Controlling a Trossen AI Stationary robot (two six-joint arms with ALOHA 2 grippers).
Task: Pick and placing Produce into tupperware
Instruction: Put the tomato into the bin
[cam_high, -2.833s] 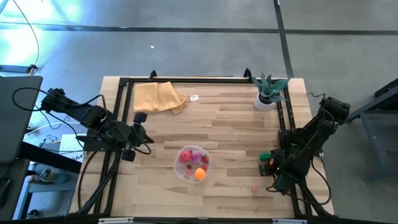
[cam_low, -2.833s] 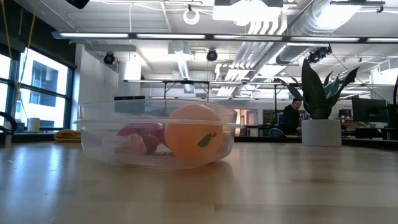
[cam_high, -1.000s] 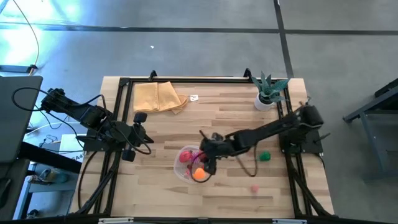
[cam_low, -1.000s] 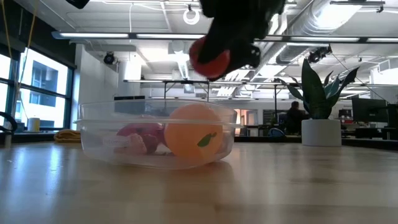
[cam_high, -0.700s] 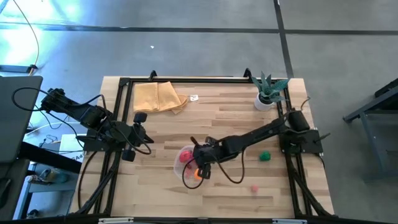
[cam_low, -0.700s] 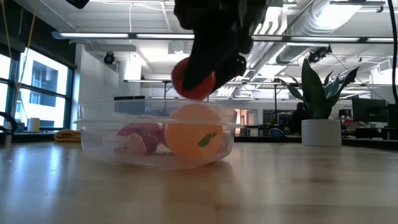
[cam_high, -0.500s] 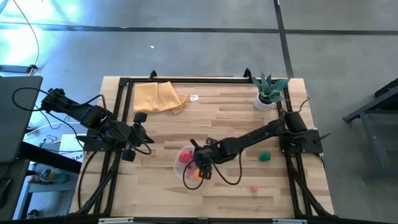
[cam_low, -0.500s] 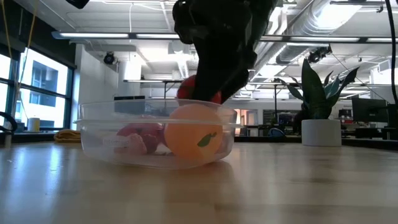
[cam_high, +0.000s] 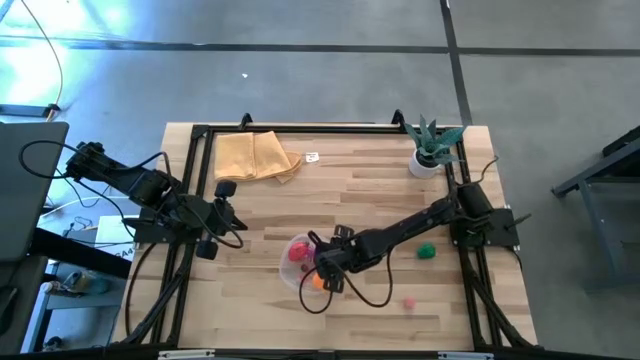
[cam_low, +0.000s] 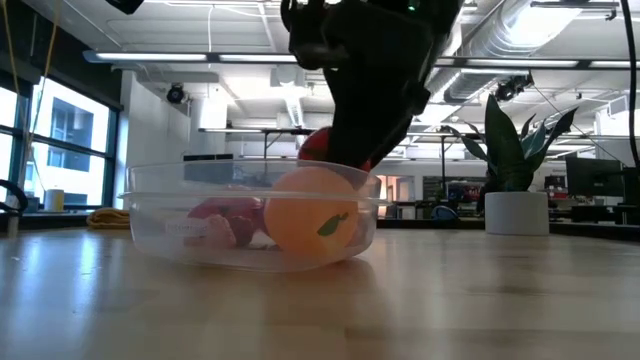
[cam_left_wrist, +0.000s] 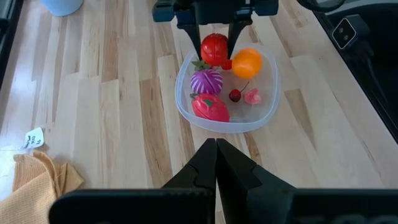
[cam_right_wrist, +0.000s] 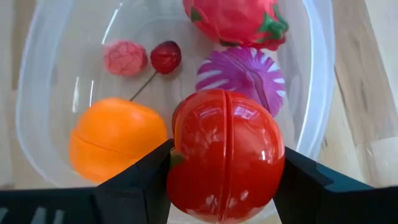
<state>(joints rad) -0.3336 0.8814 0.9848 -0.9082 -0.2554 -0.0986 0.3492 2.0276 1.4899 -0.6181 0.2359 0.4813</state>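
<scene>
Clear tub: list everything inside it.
The clear tub holds an orange, a purple striped piece, a red-pink fruit, a cherry and a pink bit. The floor beneath the held tomato is hidden.

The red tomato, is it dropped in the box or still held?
Held: right gripper fingers clamp the red tomato just above the tupperware.

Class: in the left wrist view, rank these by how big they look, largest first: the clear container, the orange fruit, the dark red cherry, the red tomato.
1. Clear container
2. Red tomato and orange fruit look much alike; the right gripper holds the tomato, so I won't split them.
3. Dark red cherry
</scene>
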